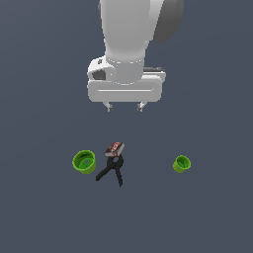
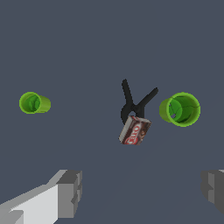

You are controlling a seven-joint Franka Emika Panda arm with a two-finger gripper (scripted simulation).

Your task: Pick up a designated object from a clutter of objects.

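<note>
Jaws spread wide, holding nothing, hung well above red-brown box; box touching black spring clamp, between green cups on counter

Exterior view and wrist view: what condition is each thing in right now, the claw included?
Gripper: open, empty, hovering above the clutter.
Red-brown box: tilted, propped on the clamp, not gripped.
Black spring clamp: lying flat, handles splayed, box at its tip.
Larger-looking green cup: upright, opening up, beside the clamp.
Other green cup: standing apart.

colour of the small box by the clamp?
Dark red-brown with white edges and print; the box shows best in the wrist view.
</note>
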